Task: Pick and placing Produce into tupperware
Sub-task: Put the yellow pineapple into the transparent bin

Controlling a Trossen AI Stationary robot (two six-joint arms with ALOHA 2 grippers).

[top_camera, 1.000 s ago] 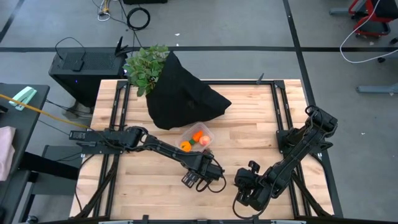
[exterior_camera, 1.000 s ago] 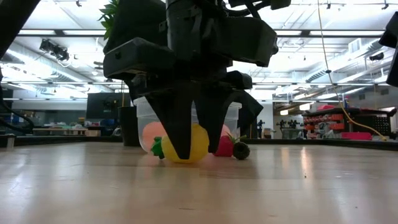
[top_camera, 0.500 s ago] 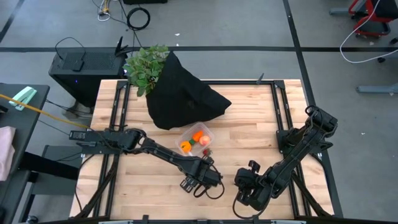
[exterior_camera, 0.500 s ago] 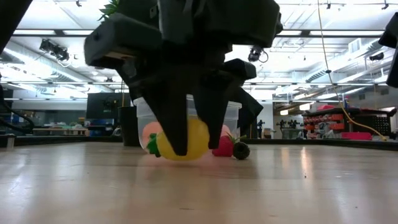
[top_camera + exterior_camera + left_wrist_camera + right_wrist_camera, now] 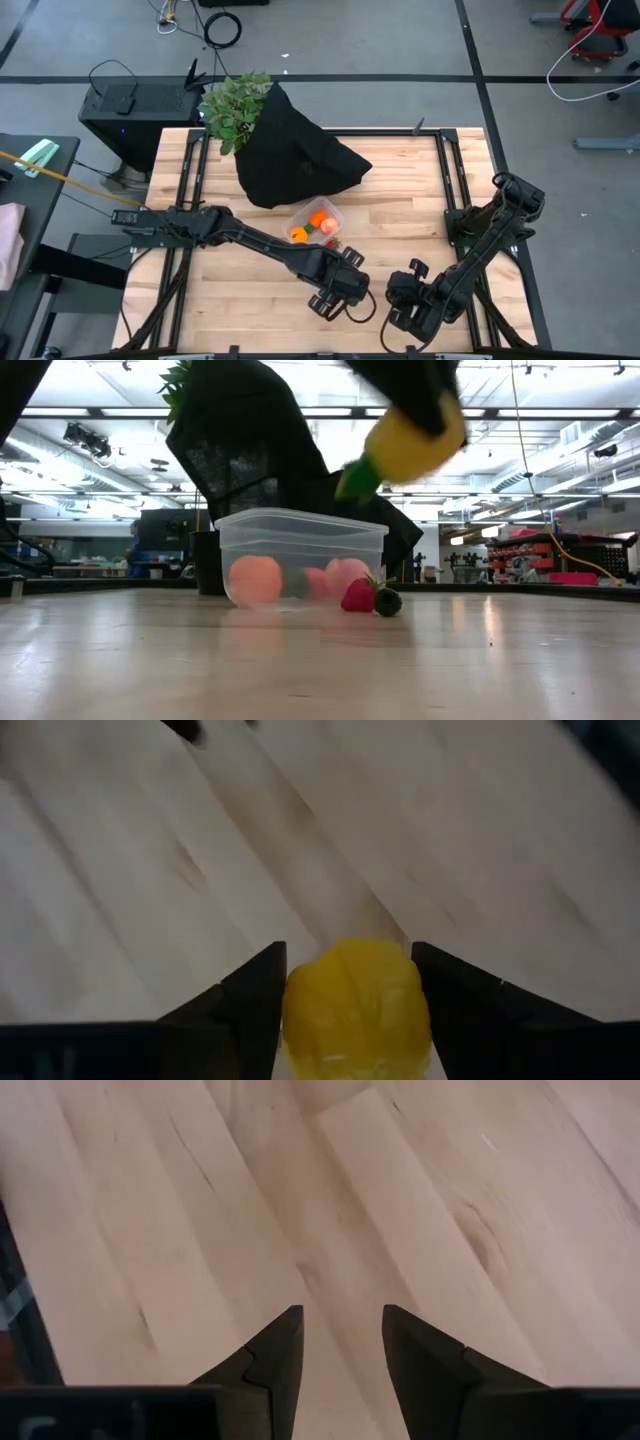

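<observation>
On the wooden counter [image 5: 250, 290], left of centre: tupperware [image 5: 317, 223] holding orange produce, red berry [image 5: 359, 595] and dark berry [image 5: 388, 601] just beside it. At its five o'clock: left gripper [image 5: 350, 982], jaws clamping the yellow piece [image 5: 357, 1007], raised. Further right: right gripper [image 5: 340, 1342], jaws narrowly parted, empty.
</observation>
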